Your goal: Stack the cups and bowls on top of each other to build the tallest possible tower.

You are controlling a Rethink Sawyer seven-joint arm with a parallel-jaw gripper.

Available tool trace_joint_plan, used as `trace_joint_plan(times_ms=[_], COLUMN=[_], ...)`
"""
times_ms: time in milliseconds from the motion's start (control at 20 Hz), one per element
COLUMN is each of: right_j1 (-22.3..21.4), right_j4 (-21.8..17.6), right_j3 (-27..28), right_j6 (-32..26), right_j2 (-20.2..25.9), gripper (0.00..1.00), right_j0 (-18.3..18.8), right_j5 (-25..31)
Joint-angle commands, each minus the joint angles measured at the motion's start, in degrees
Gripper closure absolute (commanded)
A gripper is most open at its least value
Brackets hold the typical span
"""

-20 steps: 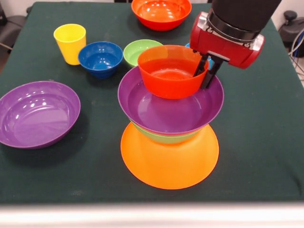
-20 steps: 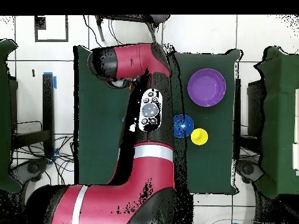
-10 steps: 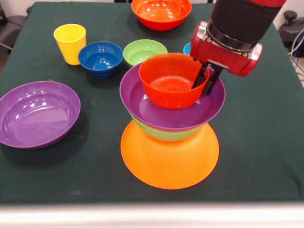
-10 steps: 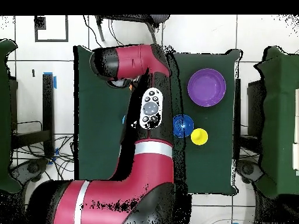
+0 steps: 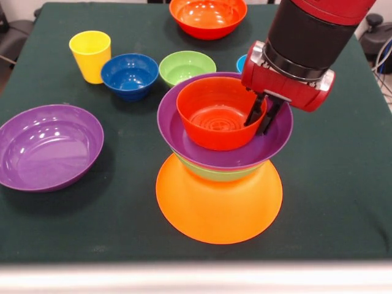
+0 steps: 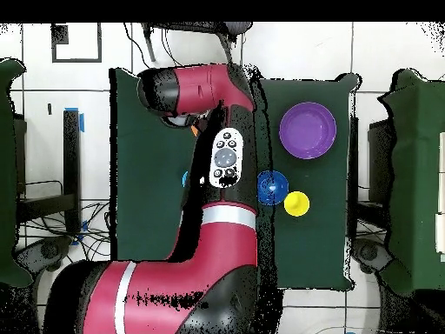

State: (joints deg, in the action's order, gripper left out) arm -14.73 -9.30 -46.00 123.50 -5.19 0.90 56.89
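Gripping the red-orange bowl (image 5: 220, 117) by its rim, the hand (image 5: 262, 116) holds it (one finger inside) nested in the tower's (image 5: 219, 184) purple bowl (image 5: 184, 138).

Lab — cloth-covered table (image 5: 343, 184); floor cables (image 6: 52, 235)
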Motion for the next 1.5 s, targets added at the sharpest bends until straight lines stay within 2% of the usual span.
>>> trace_joint_plan(times_ms=[50,1000,1050,1350,1500], right_j1=[2.98,2.84,2.67,2.19,2.18], right_j4=[0.81,3.51,3.84,4.52,5.84], right_j3=[1.29,3.2,2.75,1.85,2.43], right_j6=[6.25,3.99,3.8,2.12,3.62], right_j2=[2.88,2.31,2.23,3.0,2.79], gripper=[1.0,1.0,0.0,0.0,0.0], right_j0=[-0.5,-0.65,-0.71,-0.26,0.0], right_j5=[-0.38,2.35,2.3,2.2,4.69])
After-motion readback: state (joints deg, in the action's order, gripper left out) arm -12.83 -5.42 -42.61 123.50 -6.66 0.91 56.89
